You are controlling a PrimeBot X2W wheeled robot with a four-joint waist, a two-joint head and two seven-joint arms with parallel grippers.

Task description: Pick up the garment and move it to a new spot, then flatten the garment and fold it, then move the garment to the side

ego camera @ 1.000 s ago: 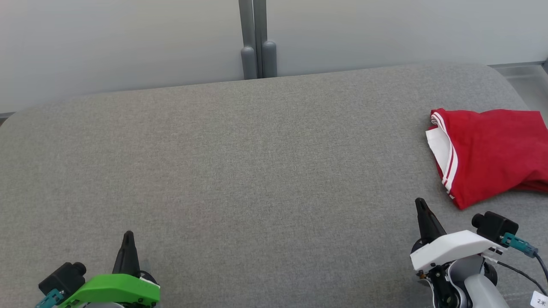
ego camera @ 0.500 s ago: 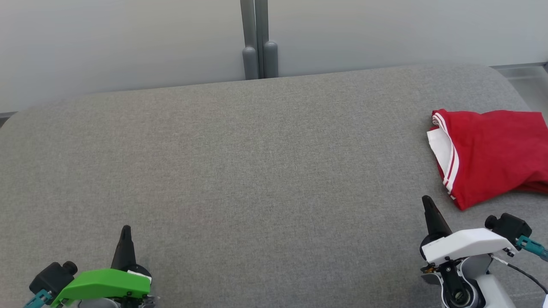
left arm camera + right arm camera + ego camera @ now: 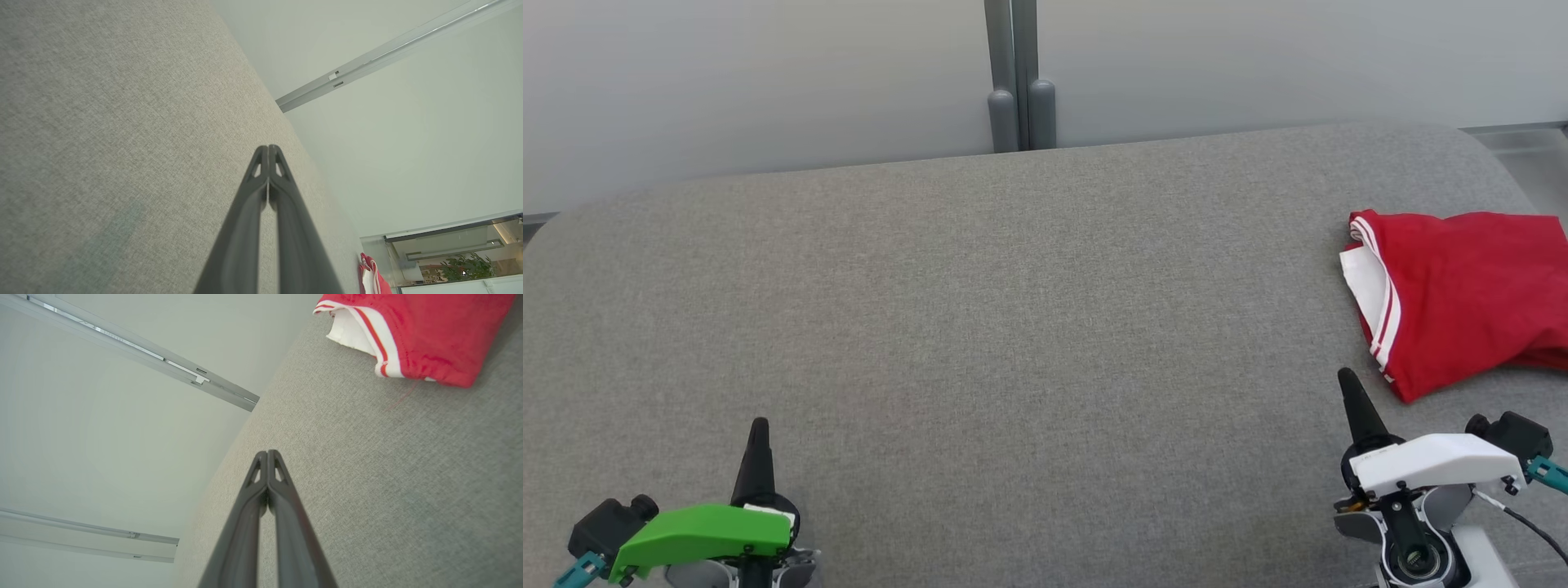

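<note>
Garment [image 3: 1462, 294] on grey cushion [image 3: 1013, 327], right gripper [image 3: 1346, 377] nearby

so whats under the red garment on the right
The red garment lies on the grey cushion, which shows along its visible edges. A white layer peeks from its open end. Anything directly beneath is covered by the cloth.

Upholstered surface [image 3: 1013, 327]: grey woven cloth, matt, coarse-textured. Garment [image 3: 1462, 302], lying on that surface: soft red cloth, white striped trim, matt. Left gripper [image 3: 268, 148], right gripper [image 3: 267, 453]: dark plastic, smooth, matt finish.
</note>
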